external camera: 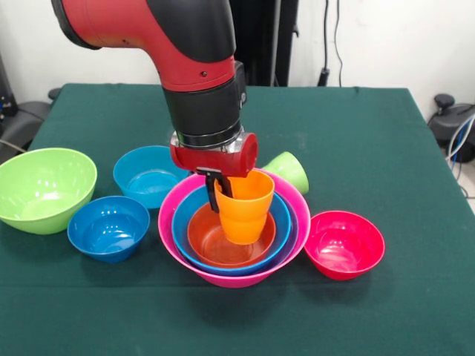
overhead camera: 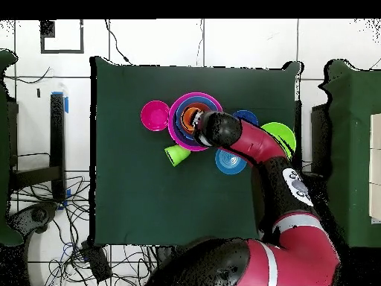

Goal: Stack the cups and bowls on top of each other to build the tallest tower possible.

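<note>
The tower is a big pink bowl (external camera: 223, 280) holding a purple bowl, a blue bowl (external camera: 182, 222) and an orange bowl (external camera: 215, 241); the overhead view shows its pink rim (overhead camera: 172, 123). My gripper (external camera: 223, 187) is shut on the rim of the orange cup (external camera: 245, 211), one black finger (external camera: 212, 194) outside its wall. The cup stands upright with its base low inside the orange bowl; I cannot tell whether it touches. The lime green cup (external camera: 288, 170) (overhead camera: 177, 154) lies on its side just behind the pink bowl.
Left of the tower are a large lime green bowl (external camera: 44, 189), a sky blue bowl (external camera: 147, 174) and a dark blue bowl (external camera: 107, 226). A red-pink bowl (external camera: 344, 243) (overhead camera: 155, 115) sits close on the right. The arm hides part of the tower from overhead.
</note>
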Controlling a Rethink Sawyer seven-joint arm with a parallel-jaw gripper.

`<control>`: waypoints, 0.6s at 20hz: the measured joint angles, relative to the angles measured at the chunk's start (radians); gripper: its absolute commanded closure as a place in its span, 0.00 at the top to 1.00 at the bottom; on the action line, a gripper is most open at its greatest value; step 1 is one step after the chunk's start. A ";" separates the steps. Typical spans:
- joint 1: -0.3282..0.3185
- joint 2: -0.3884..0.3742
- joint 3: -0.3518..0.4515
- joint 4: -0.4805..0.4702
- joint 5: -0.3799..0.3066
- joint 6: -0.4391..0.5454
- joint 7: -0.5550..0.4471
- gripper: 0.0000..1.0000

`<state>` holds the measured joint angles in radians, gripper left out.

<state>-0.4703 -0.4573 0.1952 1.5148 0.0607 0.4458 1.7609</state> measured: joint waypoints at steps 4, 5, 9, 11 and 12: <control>0.000 0.000 0.000 0.000 0.000 0.000 0.000 0.00; 0.000 0.000 0.000 0.000 0.000 0.000 0.000 0.00; 0.000 0.000 0.000 0.000 -0.001 -0.008 0.000 1.00; 0.000 0.000 0.000 0.000 -0.001 -0.010 0.000 1.00; 0.000 0.000 0.000 0.000 -0.001 -0.010 0.000 1.00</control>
<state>-0.4704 -0.4575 0.1956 1.5152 0.0598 0.4362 1.7609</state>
